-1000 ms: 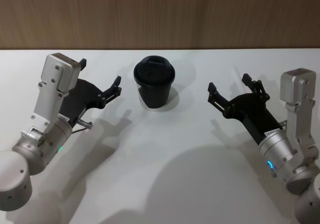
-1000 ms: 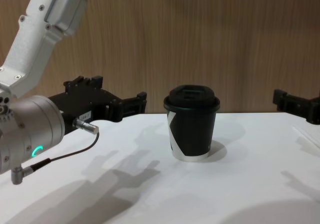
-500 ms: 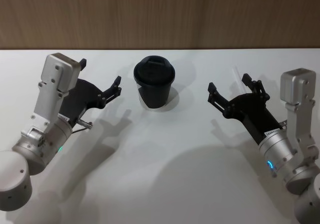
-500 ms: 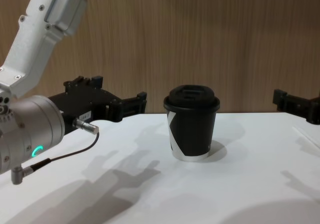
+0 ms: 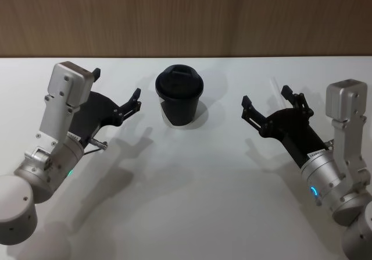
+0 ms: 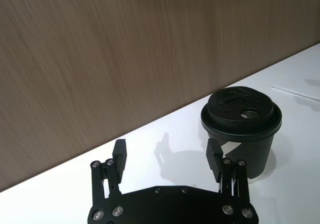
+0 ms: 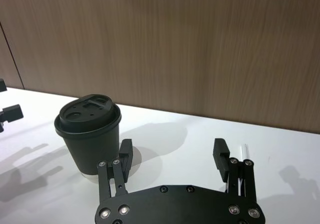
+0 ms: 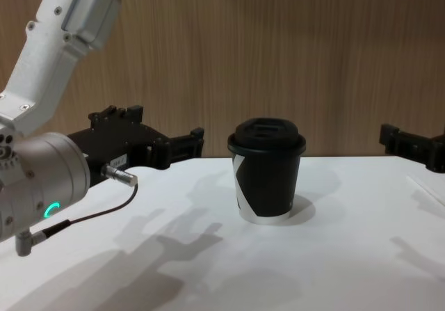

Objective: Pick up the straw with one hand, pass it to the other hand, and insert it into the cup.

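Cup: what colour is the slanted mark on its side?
White, against the black cup; it shows best in the chest view.

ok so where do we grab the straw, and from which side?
Mid-length, from straight above, fingers straddling its thin width. The straw lies flat on the table to the right of the cup, so nothing can get under it from the side. The open right gripper hovers closest.

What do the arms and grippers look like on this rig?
Both arms have silver cylindrical wrists, boxy pale-grey links and a glowing ring light. The left gripper and right gripper are flat black plates with visible screws and two blocky fingers each. A thin dark cable with a metal plug runs along the left wrist.
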